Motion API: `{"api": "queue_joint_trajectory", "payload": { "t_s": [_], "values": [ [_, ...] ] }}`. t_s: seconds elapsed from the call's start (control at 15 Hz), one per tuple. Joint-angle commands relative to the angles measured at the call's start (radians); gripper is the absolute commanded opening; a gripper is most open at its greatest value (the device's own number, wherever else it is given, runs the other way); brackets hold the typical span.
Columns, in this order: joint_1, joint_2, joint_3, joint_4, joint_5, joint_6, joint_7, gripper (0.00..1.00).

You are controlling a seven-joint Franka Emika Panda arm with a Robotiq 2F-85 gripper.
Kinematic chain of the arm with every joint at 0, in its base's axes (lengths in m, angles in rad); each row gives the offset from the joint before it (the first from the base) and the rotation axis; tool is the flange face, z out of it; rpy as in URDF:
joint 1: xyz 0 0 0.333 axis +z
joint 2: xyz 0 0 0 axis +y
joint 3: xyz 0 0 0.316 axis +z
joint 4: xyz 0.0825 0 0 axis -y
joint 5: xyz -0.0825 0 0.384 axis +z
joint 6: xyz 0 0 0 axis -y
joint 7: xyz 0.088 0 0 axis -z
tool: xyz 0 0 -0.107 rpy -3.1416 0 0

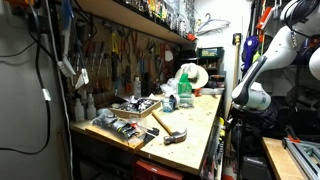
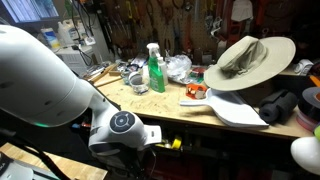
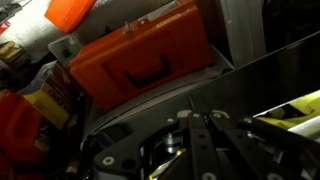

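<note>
gripper [image 3: 190, 140] shows only as dark linkage along the bottom of the wrist view; whether its fingers are spread or pressed together i cannot tell. nearest to it lies the edge of a black drawer, with an orange case [image 3: 140, 62] with a black handle beyond it. on the bench [image 2: 160, 108] in an exterior view stand a green spray bottle [image 2: 154, 68] and a wide-brimmed hat [image 2: 250, 58].

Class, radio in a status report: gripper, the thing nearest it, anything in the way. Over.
Gripper: jaws unreadable in wrist view. Black drawer nearest, orange case not touched. Drawer between.
</note>
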Motion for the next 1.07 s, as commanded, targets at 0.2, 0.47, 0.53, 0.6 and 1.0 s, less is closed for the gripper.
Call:
{"api": "queue_joint_trajectory", "payload": {
  "t_s": [0.2, 0.47, 0.53, 0.6, 1.0],
  "values": [
    [-0.002, 0.004, -0.008, 0.005, -0.066, 0.001, 0.059, 0.01],
    [-0.022, 0.061, 0.031, 0.022, -0.092, 0.034, 0.07, 0.0],
    [-0.023, 0.068, 0.035, 0.026, -0.102, 0.033, 0.082, 0.0],
    [-0.024, 0.082, 0.037, 0.029, -0.111, 0.048, 0.093, 0.0],
    [-0.114, 0.168, 0.109, 0.039, -0.186, 0.124, 0.136, 0.0]
  ]
}}
